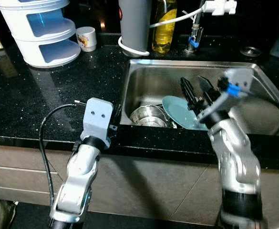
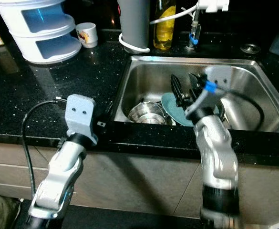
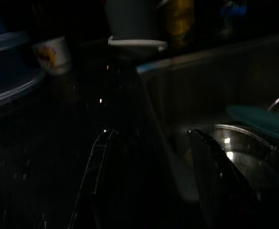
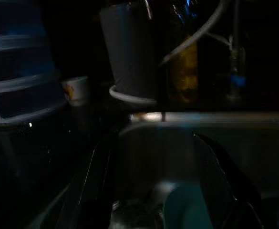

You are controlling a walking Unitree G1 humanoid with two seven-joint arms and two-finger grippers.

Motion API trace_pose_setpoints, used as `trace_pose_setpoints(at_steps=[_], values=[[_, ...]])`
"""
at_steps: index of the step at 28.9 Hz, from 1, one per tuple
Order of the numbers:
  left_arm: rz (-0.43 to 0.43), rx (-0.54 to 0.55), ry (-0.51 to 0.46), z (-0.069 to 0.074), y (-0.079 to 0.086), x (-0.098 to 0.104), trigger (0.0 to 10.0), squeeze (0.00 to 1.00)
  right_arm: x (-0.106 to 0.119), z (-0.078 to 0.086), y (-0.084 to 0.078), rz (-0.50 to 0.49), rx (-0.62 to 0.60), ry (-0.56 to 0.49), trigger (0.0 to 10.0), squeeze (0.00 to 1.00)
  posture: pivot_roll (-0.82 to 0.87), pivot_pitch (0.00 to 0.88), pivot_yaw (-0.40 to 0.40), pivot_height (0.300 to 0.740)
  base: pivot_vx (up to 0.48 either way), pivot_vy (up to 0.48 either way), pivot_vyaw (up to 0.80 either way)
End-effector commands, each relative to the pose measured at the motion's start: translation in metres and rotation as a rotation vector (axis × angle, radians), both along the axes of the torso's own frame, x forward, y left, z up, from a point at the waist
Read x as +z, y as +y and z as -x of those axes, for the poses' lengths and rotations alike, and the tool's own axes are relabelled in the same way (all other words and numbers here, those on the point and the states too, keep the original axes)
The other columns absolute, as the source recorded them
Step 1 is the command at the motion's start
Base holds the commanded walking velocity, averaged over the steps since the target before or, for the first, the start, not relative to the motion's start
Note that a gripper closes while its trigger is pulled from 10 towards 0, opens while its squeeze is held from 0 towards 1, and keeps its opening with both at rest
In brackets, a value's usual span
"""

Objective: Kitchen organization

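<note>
right gripper [image 1: 196, 90] open just above teal plate [image 1: 177, 110] in sink [image 1: 149, 71], nearer to it than left gripper [image 3: 149, 176], also open, at near-left rim.

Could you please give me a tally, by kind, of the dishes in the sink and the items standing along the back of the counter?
Teal plates: 1
Steel bowls: 2
Small printed cups: 1
Yellow bottles: 1
Grey canisters: 1
White tiered racks: 1
Total: 7
</note>
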State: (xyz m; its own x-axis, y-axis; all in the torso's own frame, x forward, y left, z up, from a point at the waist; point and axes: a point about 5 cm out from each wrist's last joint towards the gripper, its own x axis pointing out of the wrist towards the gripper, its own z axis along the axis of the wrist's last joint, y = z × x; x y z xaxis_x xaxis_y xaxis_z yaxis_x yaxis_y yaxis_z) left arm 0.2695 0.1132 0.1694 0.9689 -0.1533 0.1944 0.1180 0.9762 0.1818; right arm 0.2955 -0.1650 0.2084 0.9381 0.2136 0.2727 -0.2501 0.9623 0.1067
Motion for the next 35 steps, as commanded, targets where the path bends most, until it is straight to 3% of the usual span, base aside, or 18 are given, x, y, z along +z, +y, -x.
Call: trace_pose_setpoints(at_steps=[1, 7, 18, 35], values=[[-0.021, 0.003, -0.03, 0.004, -0.001, 0.003, 10.0, 0.0, 0.003, 0.006, 0.004, 0.002, 0.004, -0.03, 10.0, 0.0, -0.01, 0.0, 0.006, 0.736, 0.0, 0.0, 0.0], [-0.063, 0.006, -0.04, 0.023, -0.006, -0.004, 10.0, 0.0, -0.014, 0.028, 0.015, 0.024, -0.011, 0.0, 10.0, 0.0, -0.01, 0.0, 0.009, 0.736, 0.0, 0.0, 0.0], [-0.134, -0.006, -0.061, 0.034, -0.011, -0.006, 10.0, 0.0, -0.027, 0.051, 0.015, 0.077, -0.027, 0.04, 10.0, 0.0, -0.01, 0.009, 0.021, 0.736, 0.0, 0.0, 0.0], [-0.163, -0.01, -0.054, 0.033, -0.014, -0.011, 10.0, 0.0, -0.031, 0.057, 0.019, 0.092, -0.034, 0.058, 10.0, 0.0, -0.01, 0.006, 0.031, 0.736, 0.0, 0.0, 0.0]])
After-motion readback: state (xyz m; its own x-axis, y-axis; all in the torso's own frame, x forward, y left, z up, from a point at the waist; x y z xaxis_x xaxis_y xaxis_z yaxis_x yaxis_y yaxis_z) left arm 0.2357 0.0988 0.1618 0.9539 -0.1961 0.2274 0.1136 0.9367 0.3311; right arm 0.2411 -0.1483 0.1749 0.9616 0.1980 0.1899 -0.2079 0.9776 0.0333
